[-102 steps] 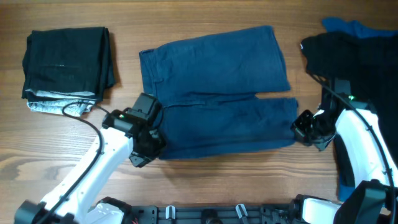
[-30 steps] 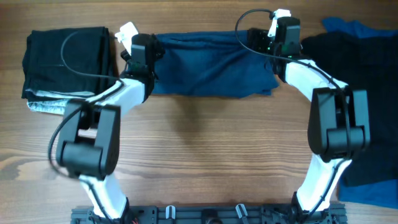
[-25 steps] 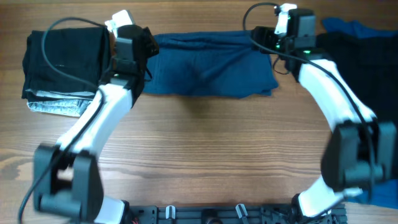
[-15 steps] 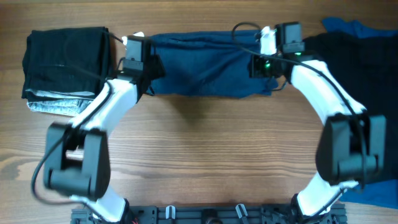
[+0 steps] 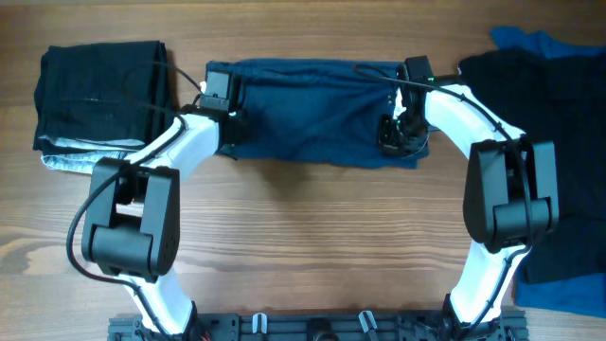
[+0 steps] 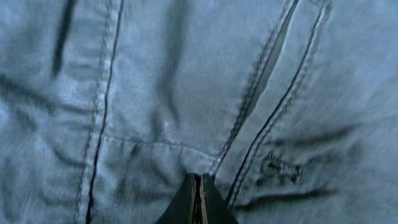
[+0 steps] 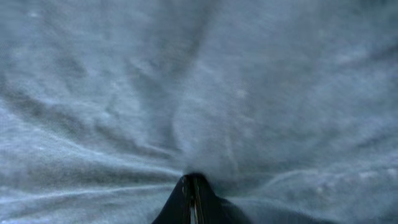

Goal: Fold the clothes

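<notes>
The dark navy-blue shorts (image 5: 312,109) lie folded into a wide band across the back middle of the table. My left gripper (image 5: 230,131) is at the band's left end, shut with fabric pinched in its tips. My right gripper (image 5: 396,134) is at the right end, also shut on the fabric. In the left wrist view the shut jaws (image 6: 198,179) meet stitched seams of the shorts (image 6: 186,81). In the right wrist view wrinkles in the shorts (image 7: 199,81) run into the shut jaws (image 7: 193,179).
A folded black garment (image 5: 99,90) sits on a light grey one (image 5: 80,163) at the back left. A black garment pile (image 5: 549,104) with brighter blue cloth (image 5: 535,43) lies at the right edge. Bare wood table (image 5: 303,237) lies in front.
The shorts' near half was lifted and folded over to the back. Both grippers have since come toward the front, drawing the folded band with them.
</notes>
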Robot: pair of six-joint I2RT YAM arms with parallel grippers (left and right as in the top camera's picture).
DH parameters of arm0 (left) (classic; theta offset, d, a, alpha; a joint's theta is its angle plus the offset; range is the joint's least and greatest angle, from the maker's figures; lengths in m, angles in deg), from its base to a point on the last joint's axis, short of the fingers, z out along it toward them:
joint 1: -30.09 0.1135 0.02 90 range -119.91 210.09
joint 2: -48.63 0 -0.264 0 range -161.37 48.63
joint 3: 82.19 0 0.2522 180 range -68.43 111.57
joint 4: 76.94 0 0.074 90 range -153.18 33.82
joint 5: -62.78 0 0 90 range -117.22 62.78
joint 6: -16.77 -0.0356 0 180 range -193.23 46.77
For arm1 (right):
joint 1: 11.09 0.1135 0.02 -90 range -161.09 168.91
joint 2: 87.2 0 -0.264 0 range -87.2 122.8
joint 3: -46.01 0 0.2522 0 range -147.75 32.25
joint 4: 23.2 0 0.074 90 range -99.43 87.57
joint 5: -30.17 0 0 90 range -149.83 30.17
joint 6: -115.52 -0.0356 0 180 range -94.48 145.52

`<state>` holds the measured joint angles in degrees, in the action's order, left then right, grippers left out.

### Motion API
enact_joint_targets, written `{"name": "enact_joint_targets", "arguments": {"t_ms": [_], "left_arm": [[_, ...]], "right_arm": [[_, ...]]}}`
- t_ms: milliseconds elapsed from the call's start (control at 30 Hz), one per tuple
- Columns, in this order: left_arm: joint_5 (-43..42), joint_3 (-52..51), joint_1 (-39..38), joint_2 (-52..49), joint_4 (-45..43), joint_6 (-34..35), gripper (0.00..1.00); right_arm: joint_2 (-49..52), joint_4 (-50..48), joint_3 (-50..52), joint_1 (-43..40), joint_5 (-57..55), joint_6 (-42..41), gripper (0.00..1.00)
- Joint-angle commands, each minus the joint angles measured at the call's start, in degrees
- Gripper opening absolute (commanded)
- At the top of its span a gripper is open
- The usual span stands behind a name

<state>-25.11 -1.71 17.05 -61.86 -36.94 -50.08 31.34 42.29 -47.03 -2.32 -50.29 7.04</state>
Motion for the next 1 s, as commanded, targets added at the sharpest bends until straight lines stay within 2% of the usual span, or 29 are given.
{"name": "enact_joint_targets", "arguments": {"t_ms": [0, 200, 333, 467, 500, 533, 600, 633, 700, 833, 967], "left_arm": [[0.3, -2.1, -3.4, 2.0, 7.8, 0.4, 0.04], [0.5, -2.1, -8.7, 9.7, 16.4, 5.1, 0.04], [0.8, -2.1, -9.3, 13.1, 19.0, 5.2, 0.04], [1.1, -1.4, -9.4, 20.5, 11.2, 5.1, 0.04], [-0.3, -1.4, -9.4, 22.3, 8.1, 4.1, 0.04], [-0.6, -1.4, -9.4, 22.9, 6.5, 3.8, 0.04], [-0.6, -1.4, -9.4, 22.6, 3.1, 3.8, 0.04], [-0.6, -1.4, -9.3, 22.0, 2.1, 3.6, 0.04], [-0.5, -1.4, -9.3, 20.5, 0.9, 2.8, 0.04], [-0.6, -1.4, -9.3, 15.4, -4.1, 2.5, 0.04], [-0.5, -1.4, -9.2, 9.9, -9.7, 2.5, 0.05]], "right_arm": [[3.4, 5.3, 4.0, -2.8, -10.2, -1.7, 0.04], [-1.6, 12.5, 4.0, -6.1, -10.2, -1.6, 0.04], [-9.5, 14.1, 3.8, -6.1, -9.6, -1.5, 0.04], [-21.4, 11.9, 2.5, -6.1, -9.6, -1.0, 0.05], [-24.2, 10.9, 2.5, -6.1, -9.6, -1.0, 0.11], [-26.2, 9.8, 2.5, -6.1, -9.6, -1.0, 0.13], [-28.5, 8.5, 2.5, -6.1, -7.3, 2.3, 0.05], [-28.7, 8.1, 2.5, -6.1, -3.0, 5.3, 0.04], [-27.8, 8.0, 2.9, -6.1, 2.0, 6.1, 0.04], [-24.1, 3.5, 2.9, -4.8, 5.2, 12.1, 0.04], [-18.6, -5.5, 2.9, -2.1, 6.2, 13.6, 0.04]]}}
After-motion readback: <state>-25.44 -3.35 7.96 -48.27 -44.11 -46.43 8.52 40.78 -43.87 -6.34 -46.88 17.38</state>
